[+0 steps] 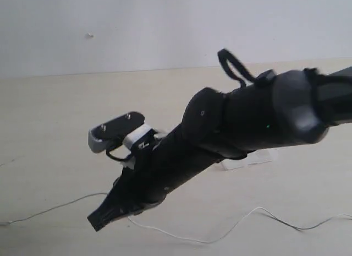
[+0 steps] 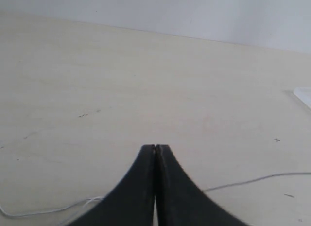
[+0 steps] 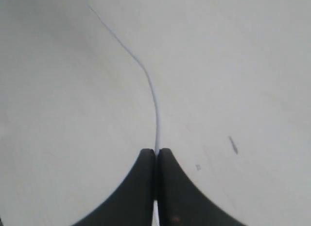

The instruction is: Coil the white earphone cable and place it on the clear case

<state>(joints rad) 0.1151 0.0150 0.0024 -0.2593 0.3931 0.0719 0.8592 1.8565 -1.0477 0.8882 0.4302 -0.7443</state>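
The white earphone cable trails in loose curves across the table's front. An arm reaches in from the right of the exterior view, and my right gripper sits low at the cable. In the right wrist view the right gripper is shut on the cable, which leaves the tips and runs away over the table. My left gripper is shut; the cable passes behind its fingers and nothing shows at the tips. The clear case lies partly hidden behind the arm; its corner shows in the left wrist view.
The pale wooden table ends at a white wall at the back. The left arm does not show in the exterior view. Small dark marks dot the tabletop.
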